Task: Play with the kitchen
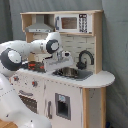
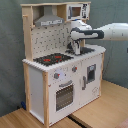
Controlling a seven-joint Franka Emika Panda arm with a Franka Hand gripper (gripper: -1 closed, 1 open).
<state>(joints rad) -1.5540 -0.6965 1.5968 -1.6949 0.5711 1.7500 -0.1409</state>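
The kitchen [image 1: 95,90] [image 2: 40,80] is a tall white and light-wood toy unit in both exterior views. It has a black stovetop [image 2: 52,59] with red burners, a sink [image 1: 72,73], a black faucet [image 1: 85,59], an oven door [image 2: 64,95], knobs [image 2: 56,76], a patterned back [image 2: 50,40] and a grey hood [image 2: 48,21]. My gripper [image 1: 65,54] [image 2: 75,48] hangs over the counter at the sink, between the stovetop and the faucet, pointing down. In the second exterior view the arm hides the faucet.
A toy microwave [image 1: 70,22] sits in the top shelf above the gripper. My white arm [image 1: 20,50] reaches in from the first exterior view's left, across the stovetop. The unit stands on a wooden surface [image 2: 100,110] before a grey curtain [image 2: 10,50].
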